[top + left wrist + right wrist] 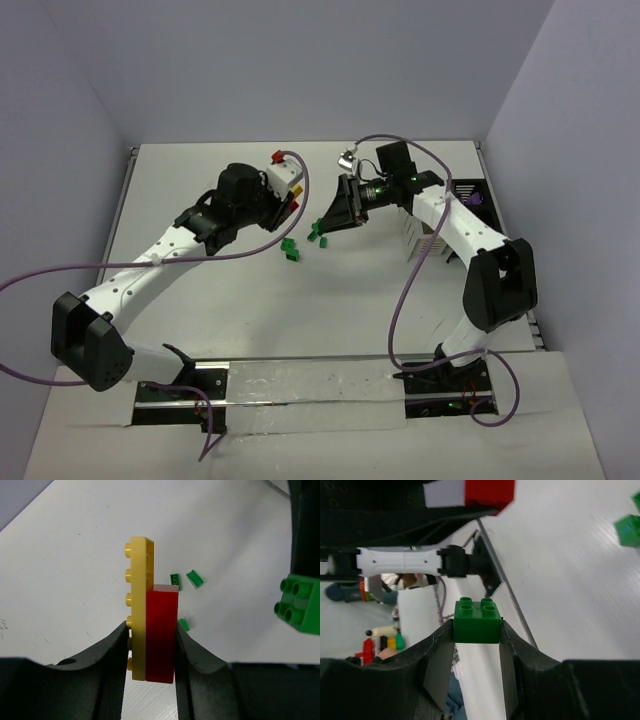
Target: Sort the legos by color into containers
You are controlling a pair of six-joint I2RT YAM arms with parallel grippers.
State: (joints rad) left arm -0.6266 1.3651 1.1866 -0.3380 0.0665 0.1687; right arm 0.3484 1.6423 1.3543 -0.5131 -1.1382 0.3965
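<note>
top view: a few small green plastic lego bricks (291, 250) lie loose in the middle of the white tabletop (300, 320), with the white slatted box (415, 235) and the black tray (466, 190) over at the right side. left wrist: the left fingers (119, 650) are clamped on a long yellow studded lego plate (139, 580) pressed flat against a red lego block (161, 630), the green bits on the tabletop just beyond. right wrist: the right fingers (440, 650) pinch a green four-stud lego brick (477, 625), up off the tabletop.

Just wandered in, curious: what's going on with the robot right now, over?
Left claw shut on yellow plate stuck to red brick. Right claw shut on green brick. Small green bricks loose on table near both claws.
</note>
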